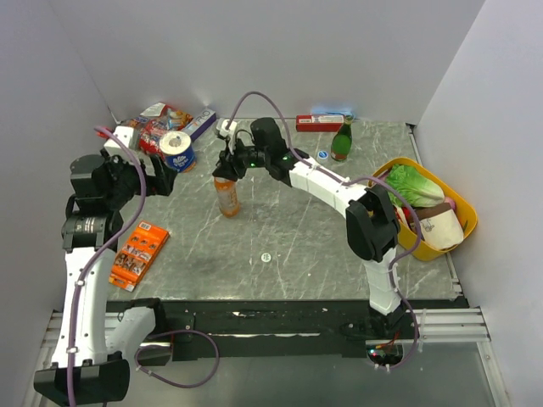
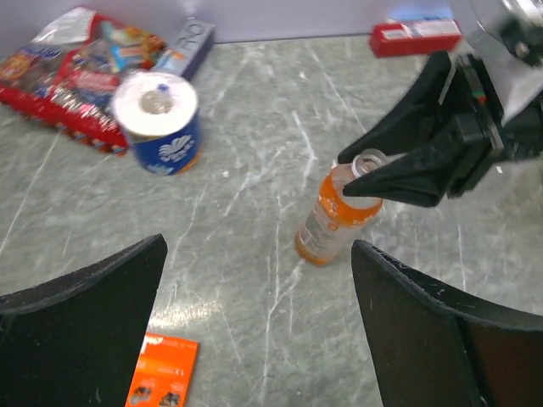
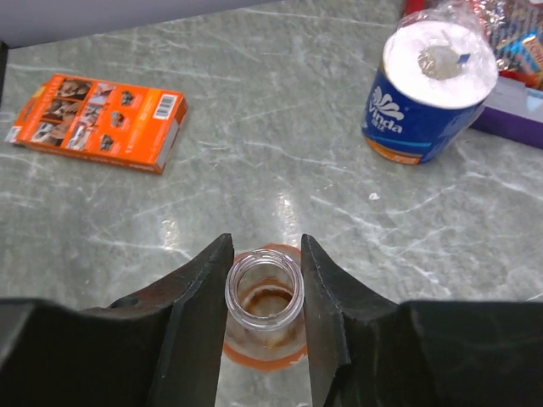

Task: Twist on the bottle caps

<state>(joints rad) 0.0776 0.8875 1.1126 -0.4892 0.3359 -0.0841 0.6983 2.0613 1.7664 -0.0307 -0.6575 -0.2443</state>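
Observation:
The bottle (image 1: 226,197) of orange drink stands upright and uncapped on the marble table, left of centre. My right gripper (image 1: 227,164) reaches over from the right and is shut on the bottle's clear neck (image 3: 264,292), one finger on each side of the open mouth. In the left wrist view the same bottle (image 2: 335,220) shows with the black right gripper (image 2: 365,174) clamped at its top. A small white cap (image 1: 265,257) lies near the table's front. A blue cap (image 1: 322,155) lies by the green bottle. My left gripper (image 2: 259,246) hangs open left of the bottle, holding nothing.
A blue-and-white tissue roll (image 1: 178,150) and snack bags (image 1: 157,127) sit at the back left. An orange box (image 1: 138,253) lies front left. A green bottle (image 1: 342,140) and a red box (image 1: 319,123) stand at the back. A yellow basket (image 1: 465,222) of groceries is at the right.

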